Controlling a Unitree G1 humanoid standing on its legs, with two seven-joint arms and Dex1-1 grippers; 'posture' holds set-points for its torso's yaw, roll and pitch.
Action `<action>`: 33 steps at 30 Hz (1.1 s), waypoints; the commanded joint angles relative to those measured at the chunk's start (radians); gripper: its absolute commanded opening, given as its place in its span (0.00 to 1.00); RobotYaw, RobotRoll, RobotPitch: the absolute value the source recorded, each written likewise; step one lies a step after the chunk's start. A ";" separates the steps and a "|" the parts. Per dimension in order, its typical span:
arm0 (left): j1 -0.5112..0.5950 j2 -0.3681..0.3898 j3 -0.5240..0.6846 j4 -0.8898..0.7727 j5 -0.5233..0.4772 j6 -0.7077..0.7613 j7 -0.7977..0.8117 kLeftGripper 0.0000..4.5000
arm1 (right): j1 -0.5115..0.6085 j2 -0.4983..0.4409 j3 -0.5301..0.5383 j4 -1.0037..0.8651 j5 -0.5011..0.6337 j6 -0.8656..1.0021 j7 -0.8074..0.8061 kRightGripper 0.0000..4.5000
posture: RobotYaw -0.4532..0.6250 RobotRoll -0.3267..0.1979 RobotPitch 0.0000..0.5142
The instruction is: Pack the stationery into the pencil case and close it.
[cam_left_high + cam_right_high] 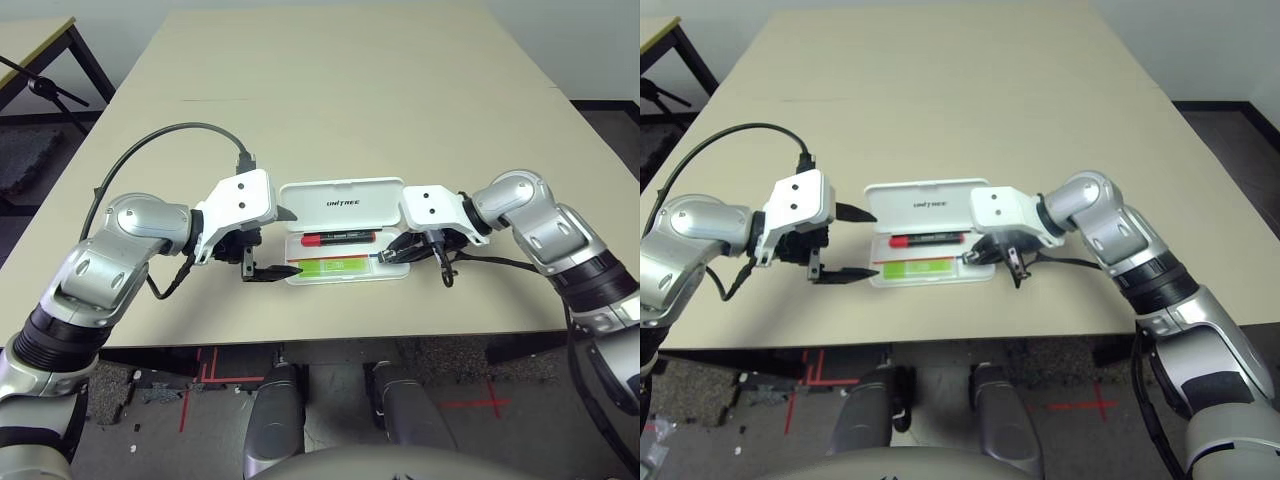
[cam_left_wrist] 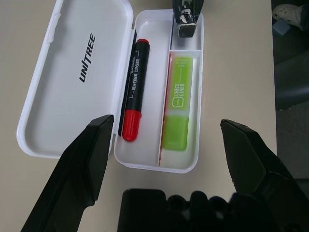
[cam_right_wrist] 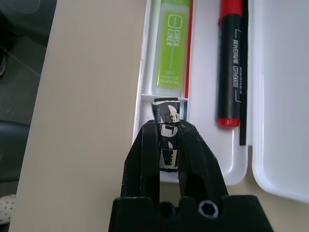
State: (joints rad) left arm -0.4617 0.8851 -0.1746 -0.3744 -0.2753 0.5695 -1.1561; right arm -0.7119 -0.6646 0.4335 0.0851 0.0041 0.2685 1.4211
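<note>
The white pencil case (image 1: 340,201) lies open in the middle of the table, lid flat behind the tray (image 2: 145,166). In the tray rest the red marker (image 1: 338,238) and, in front of it, the lime-green highlighter (image 1: 335,267). My right gripper (image 3: 167,126) is shut on the small silver-and-black piece (image 3: 166,112) and holds it over the little compartment at the tray's right end, beside the highlighter (image 3: 170,43). At the tray's left end my left gripper (image 1: 280,243) stands open, its fingers (image 2: 91,154) spread either side of the case end and holding nothing.
A black cable (image 1: 170,130) arcs over my left arm. Another table (image 1: 30,40) and a dark stand are at the far left. The table's near edge runs just in front of the case; broad bare tabletop lies behind it.
</note>
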 commanded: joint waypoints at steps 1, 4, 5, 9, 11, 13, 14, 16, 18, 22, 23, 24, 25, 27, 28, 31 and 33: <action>0.007 0.012 -0.003 -0.007 0.001 0.006 0.002 1.00 | 0.013 0.004 0.016 0.007 -0.007 -0.006 0.003 0.22 | 0.44 0.62 0.24; 0.008 0.013 -0.003 -0.006 0.001 0.005 0.001 1.00 | 0.008 0.006 0.015 0.017 -0.016 -0.013 -0.004 0.44 | 0.44 0.62 0.24; 0.008 0.013 -0.003 -0.005 0.001 0.004 0.001 1.00 | 0.005 0.006 0.013 0.019 -0.015 -0.014 -0.004 0.52 | 0.44 0.62 0.24; 0.008 0.013 -0.005 0.002 0.003 0.001 0.000 1.00 | -0.002 -0.002 -0.002 0.010 0.007 0.004 0.016 0.85 | 0.44 0.62 0.23; 0.008 0.012 -0.006 0.005 0.004 0.000 0.000 1.00 | -0.005 -0.018 -0.022 0.004 0.029 0.023 0.034 0.99 | 0.44 0.62 0.23; 0.009 0.013 -0.005 0.007 0.004 -0.001 -0.002 1.00 | -0.005 -0.049 -0.056 -0.005 0.066 0.053 0.062 0.99 | 0.44 0.62 0.23; 0.011 0.016 -0.003 0.008 0.004 -0.002 -0.002 1.00 | -0.003 -0.071 -0.078 -0.009 0.090 0.075 0.078 0.99 | 0.44 0.62 0.23; 0.016 0.021 0.000 0.012 0.005 -0.004 -0.003 1.00 | -0.004 -0.121 -0.123 -0.008 0.134 0.119 0.108 0.99 | 0.44 0.62 0.23; 0.026 0.027 0.006 0.012 0.005 -0.004 -0.002 1.00 | -0.001 -0.187 -0.182 0.001 0.187 0.162 0.146 0.99 | 0.44 0.62 0.23; 0.044 0.038 0.016 0.013 0.001 -0.006 0.004 1.00 | 0.019 -0.282 -0.289 -0.003 0.295 0.263 0.185 0.99 | 0.43 0.62 0.23; 0.049 0.040 0.019 0.013 0.000 -0.005 0.006 1.00 | 0.029 -0.302 -0.312 -0.006 0.317 0.285 0.189 0.99 | 0.43 0.62 0.23; 0.054 0.041 0.022 0.014 -0.001 -0.005 0.007 1.00 | 0.044 -0.323 -0.330 -0.010 0.332 0.299 0.192 0.99 | 0.43 0.62 0.23; 0.060 0.044 0.025 0.016 -0.001 -0.006 0.007 1.00 | 0.068 -0.342 -0.344 -0.021 0.341 0.310 0.190 0.99 | 0.43 0.62 0.23; 0.071 0.050 0.032 0.026 0.001 -0.010 0.007 1.00 | 0.112 -0.366 -0.361 -0.049 0.353 0.328 0.175 0.99 | 0.42 0.62 0.24; 0.074 0.053 0.034 0.032 0.003 -0.012 0.007 1.00 | 0.128 -0.371 -0.366 -0.062 0.360 0.337 0.166 0.99 | 0.42 0.62 0.24; 0.072 0.059 0.039 0.060 0.010 -0.013 0.011 1.00 | 0.152 -0.368 -0.373 -0.091 0.373 0.353 0.138 0.99 | 0.41 0.62 0.24; 0.064 0.062 0.038 0.087 0.022 -0.005 0.022 1.00 | 0.160 -0.364 -0.371 -0.104 0.378 0.359 0.122 0.99 | 0.41 0.62 0.24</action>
State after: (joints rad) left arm -0.3993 0.9296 -0.1534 -0.3164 -0.2710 0.5628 -1.1479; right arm -0.5619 -1.0270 0.0773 0.0035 0.3652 0.6177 1.5568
